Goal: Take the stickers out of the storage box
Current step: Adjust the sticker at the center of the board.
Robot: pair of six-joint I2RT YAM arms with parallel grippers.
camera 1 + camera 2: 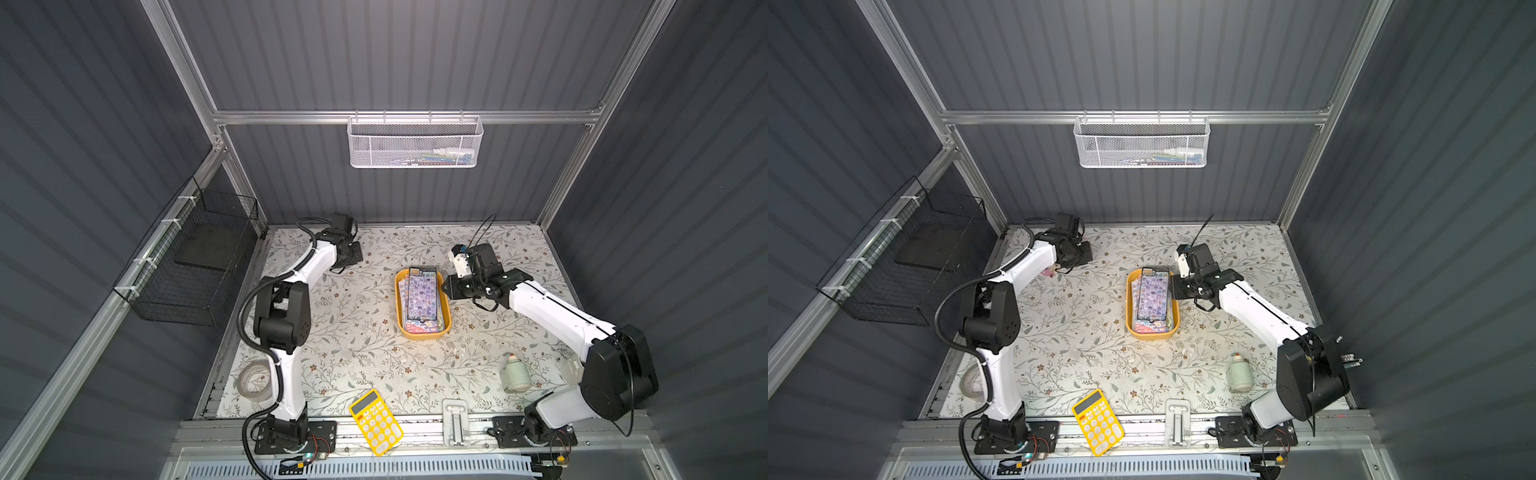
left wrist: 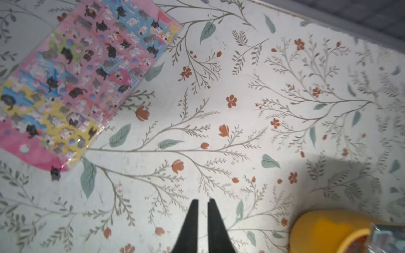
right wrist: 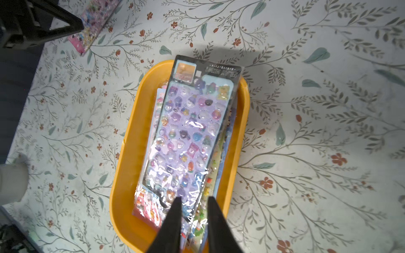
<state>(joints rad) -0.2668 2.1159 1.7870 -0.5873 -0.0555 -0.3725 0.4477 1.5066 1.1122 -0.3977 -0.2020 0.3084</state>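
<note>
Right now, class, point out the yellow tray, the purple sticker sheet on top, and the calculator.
yellow tray (image 1: 420, 335): in a top view, on the rim nearest the arms' bases.
purple sticker sheet (image 3: 188, 131): in the right wrist view, on the middle of the sheet.
calculator (image 1: 376, 422): in a top view, on its keypad.

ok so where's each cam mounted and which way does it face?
Top views: high above the front edge, angled down and back over the floral-print table; white-and-black left arm and right arm show.
Left wrist: on the left arm, looking down at the table; black left pincer tips show, pink cat sticker sheet lying flat.
Right wrist: on the right arm, looking down into the mustard-yellow plastic storage box of glossy stickers; right pincer tips show.
Shared: both wrist views catch that box and pink sheet.
</note>
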